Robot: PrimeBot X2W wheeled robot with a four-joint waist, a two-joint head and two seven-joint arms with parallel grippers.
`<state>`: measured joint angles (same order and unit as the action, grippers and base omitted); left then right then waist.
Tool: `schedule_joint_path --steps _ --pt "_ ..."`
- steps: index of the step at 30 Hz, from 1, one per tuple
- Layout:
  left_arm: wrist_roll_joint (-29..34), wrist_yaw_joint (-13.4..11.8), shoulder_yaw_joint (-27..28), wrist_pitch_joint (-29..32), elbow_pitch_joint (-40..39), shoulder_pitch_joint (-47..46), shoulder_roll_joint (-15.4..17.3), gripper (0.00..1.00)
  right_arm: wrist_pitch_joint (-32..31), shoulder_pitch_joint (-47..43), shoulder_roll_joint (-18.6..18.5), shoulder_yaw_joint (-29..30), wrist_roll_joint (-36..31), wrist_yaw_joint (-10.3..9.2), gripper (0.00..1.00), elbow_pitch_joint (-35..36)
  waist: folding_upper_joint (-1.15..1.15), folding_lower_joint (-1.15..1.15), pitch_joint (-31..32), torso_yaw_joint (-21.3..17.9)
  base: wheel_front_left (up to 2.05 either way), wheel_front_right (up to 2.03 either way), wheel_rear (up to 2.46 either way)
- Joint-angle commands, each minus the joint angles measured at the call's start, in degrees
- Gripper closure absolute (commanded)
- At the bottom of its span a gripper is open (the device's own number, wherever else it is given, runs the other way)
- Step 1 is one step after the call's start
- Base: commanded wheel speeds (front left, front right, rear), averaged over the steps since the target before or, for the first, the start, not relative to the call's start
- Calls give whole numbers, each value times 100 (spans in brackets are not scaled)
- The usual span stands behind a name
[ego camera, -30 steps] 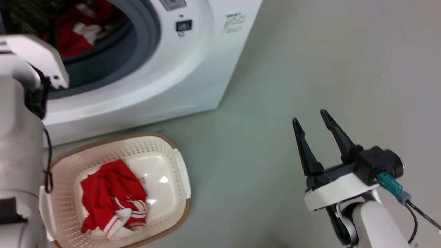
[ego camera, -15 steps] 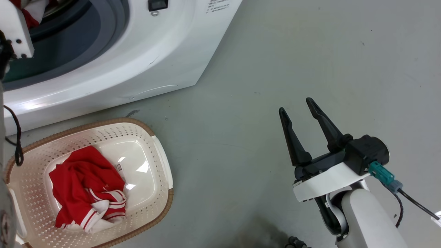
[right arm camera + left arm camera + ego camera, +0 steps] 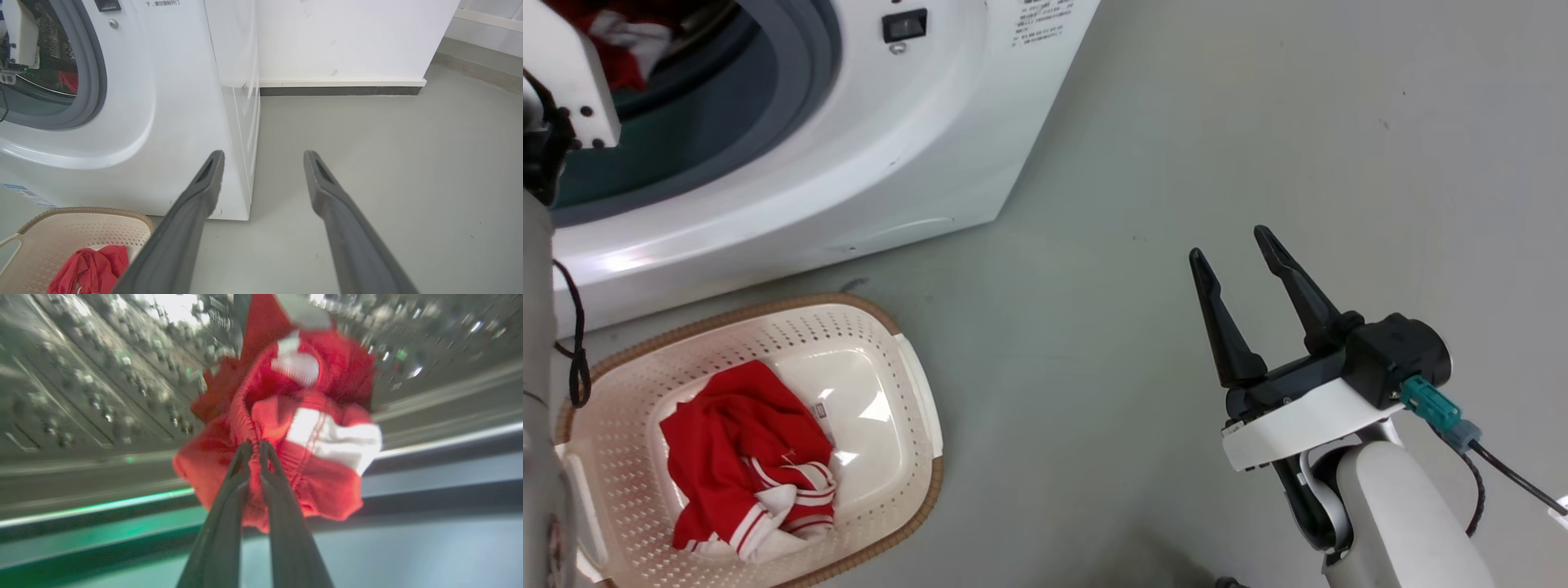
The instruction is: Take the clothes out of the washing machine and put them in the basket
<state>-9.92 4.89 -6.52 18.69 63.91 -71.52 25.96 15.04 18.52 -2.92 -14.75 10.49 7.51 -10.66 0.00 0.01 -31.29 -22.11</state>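
Two clothes items: left jaws pinched tight on the red-and-white bundle [image 3: 294, 428] inside the washing machine [image 3: 866, 155] drum [image 3: 81, 375], 11 o'clock in head view, w/ a 2nd red garment [image 3: 727, 441] lying in the basket [image 3: 923, 400] at 7 o'clock, right jaws spread wide & empty at 4 o'clock above the floor [image 3: 1094, 367].

floor [image 3: 1176, 122]: smooth grey-green | wall [image 3: 347, 36]: white | skirting [image 3: 339, 90]: dark strip, white-capped

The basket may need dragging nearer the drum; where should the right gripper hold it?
Probably the pale handle on the basket wall nearest the right gripper, coming from above with fingers astride it: that thin raised edge faces the open gripper.
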Motion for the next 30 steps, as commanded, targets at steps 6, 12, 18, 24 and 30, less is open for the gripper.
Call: schedule_joint_path --steps 6,12,18,24,30 --pt "-105 -118 30 -1485 -258 536 -251 100 19 -162 7 173 -196 -4 0 -80 0 -1 644 288 0 0 0" --pt "-46 -127 -118 -2686 -268 1087 -505 100 -91 -449 6 340 -364 -4 0 -86 0 -1 1283 555 0 0 0" --pt "-135 -103 -163 -3273 -342 1490 -783 100 -258 -755 6 445 -429 -4 0 -1 0 -1 1799 790 0 0 0" --pt "-280 -85 -75 -3387 -702 1939 -973 100 -432 -1022 5 509 -494 -4 0 109 0 -1 2233 938 0 0 0" --pt "-409 7 26 -3400 -1501 2551 -1057 100 -613 -1320 6 566 -574 -4 0 264 0 -1 2637 1076 0 0 0"
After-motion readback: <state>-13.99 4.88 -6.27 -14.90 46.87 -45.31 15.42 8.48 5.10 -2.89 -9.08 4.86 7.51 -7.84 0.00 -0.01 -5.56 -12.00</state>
